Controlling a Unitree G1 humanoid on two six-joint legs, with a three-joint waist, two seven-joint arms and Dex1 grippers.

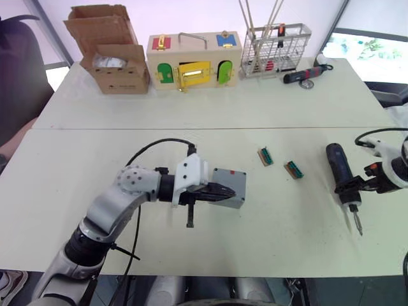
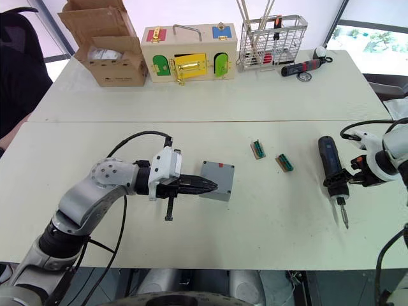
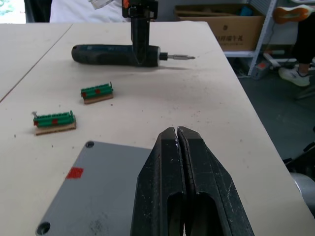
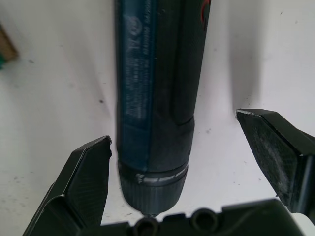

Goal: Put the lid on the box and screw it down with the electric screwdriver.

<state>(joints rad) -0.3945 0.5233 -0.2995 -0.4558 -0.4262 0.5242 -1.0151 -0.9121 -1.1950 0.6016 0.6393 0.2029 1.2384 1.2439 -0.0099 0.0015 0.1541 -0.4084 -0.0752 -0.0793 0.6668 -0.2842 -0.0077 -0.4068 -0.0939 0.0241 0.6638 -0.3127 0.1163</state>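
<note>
Bright, even daylight fills the head views, with the window at upper right blown out to near white and the pale bench [image 1: 268, 108] lightly washed. Shadows are soft and short: a faint one lies beside the electric screwdriver [image 4: 152, 98] in the right wrist view. There the tool's near end blurs, as do the right gripper's own parts at the frame's bottom.

We see a smooth, matt grey plastic lid [image 3: 93, 191] on the pale, dull, speckled table [image 3: 206, 108]. The electric screwdriver [image 4: 155, 88] looks like dark, slightly shiny plastic, with a thin metal bit [image 1: 357, 223]. The black fingers [image 3: 211, 191] look scuffed.
</note>
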